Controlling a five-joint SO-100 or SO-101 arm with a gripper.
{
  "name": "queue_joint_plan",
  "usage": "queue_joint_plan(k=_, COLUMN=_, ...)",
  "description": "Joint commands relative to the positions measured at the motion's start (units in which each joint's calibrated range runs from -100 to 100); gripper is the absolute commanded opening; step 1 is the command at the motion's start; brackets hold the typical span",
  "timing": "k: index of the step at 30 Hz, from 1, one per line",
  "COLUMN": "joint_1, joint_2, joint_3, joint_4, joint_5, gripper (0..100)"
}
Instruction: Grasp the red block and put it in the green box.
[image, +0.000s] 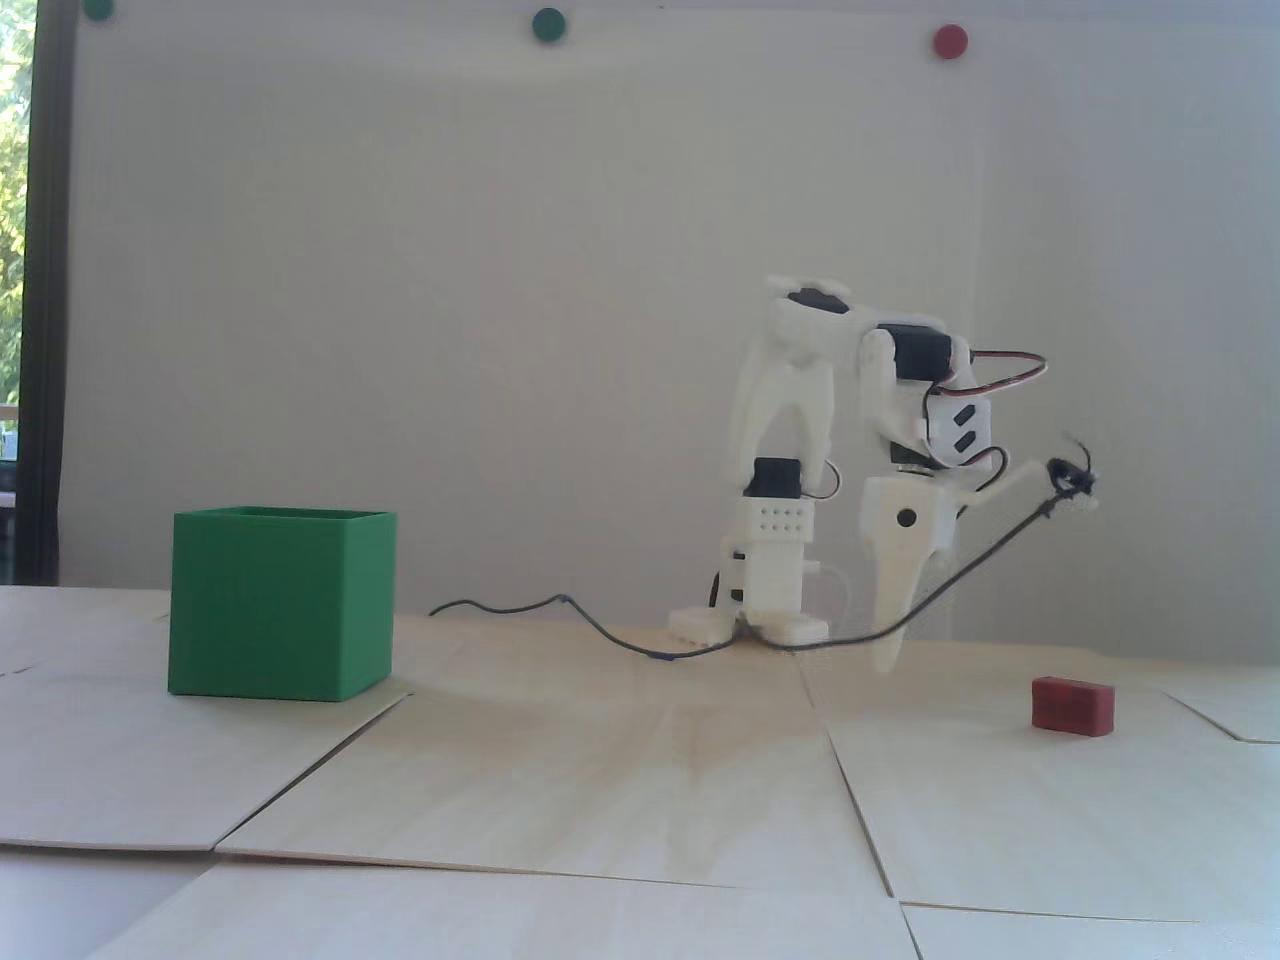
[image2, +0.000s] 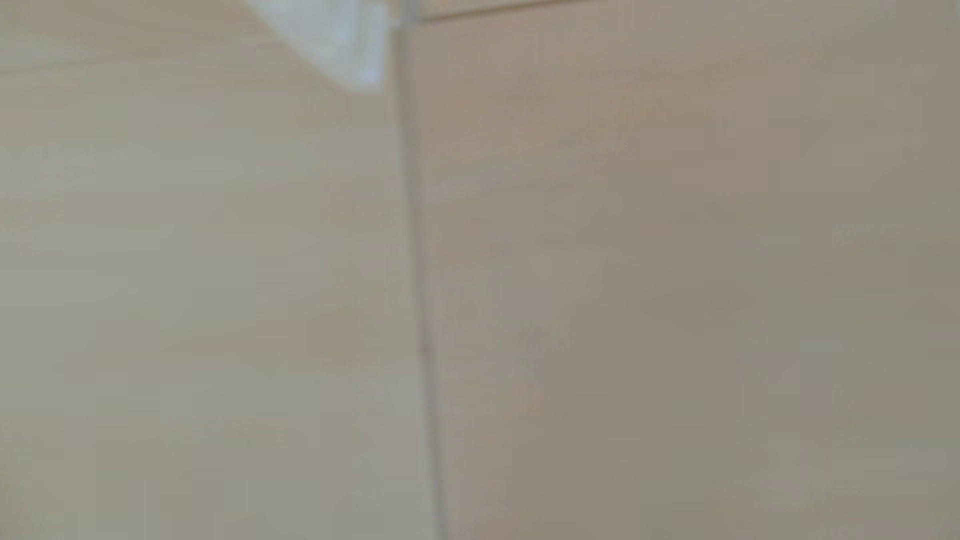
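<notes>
In the fixed view the red block (image: 1072, 705) lies flat on the wooden table at the right. The green box (image: 280, 605) stands open-topped at the left, far from the block. The white arm is folded over its base (image: 765, 580) in the middle. My gripper (image: 886, 660) points straight down with its tip just above the table, left of and behind the block. Its jaws are wide open, with nothing in them. The blurred wrist view shows only a white fingertip (image2: 353, 52) at the top edge and bare wood; block and box are out of that view.
A black cable (image: 600, 632) runs across the table behind the box to the arm's base, then up to the wrist camera (image: 1072, 478). The table is made of pale wooden panels with seams (image2: 418, 259). Green and red dots (image: 948, 41) sit high on the white wall.
</notes>
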Motion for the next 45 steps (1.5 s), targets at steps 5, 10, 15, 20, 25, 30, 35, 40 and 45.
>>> queue_joint_plan(k=5, joint_1=4.1, joint_2=-6.7, joint_3=-1.5, joint_4=0.1, joint_5=-2.0, gripper=39)
queue_joint_plan(k=10, joint_1=5.9, joint_2=-5.9, joint_3=-9.5, joint_4=-0.5, joint_5=-1.4, gripper=39)
queue_joint_plan(k=15, joint_1=8.4, joint_2=-3.0, joint_3=-13.5, joint_4=-7.7, joint_5=-1.4, gripper=39)
queue_joint_plan(k=20, joint_1=5.7, joint_2=-1.4, joint_3=-13.9, joint_4=-13.6, joint_5=-1.6, gripper=39)
queue_joint_plan(k=25, joint_1=5.7, joint_2=-1.1, joint_3=-15.9, joint_4=-15.6, joint_5=-1.6, gripper=39)
queue_joint_plan(k=30, joint_1=7.4, joint_2=3.7, joint_3=-19.8, joint_4=-24.8, joint_5=-1.5, gripper=39)
queue_joint_plan(k=35, joint_1=9.6, joint_2=7.9, joint_3=-20.9, joint_4=-27.0, joint_5=-1.2, gripper=39)
queue_joint_plan(k=40, joint_1=11.0, joint_2=8.3, joint_3=-20.7, joint_4=-26.4, joint_5=-1.1, gripper=39)
queue_joint_plan(k=45, joint_1=7.2, joint_2=7.6, joint_3=-20.3, joint_4=-25.5, joint_5=-1.5, gripper=39)
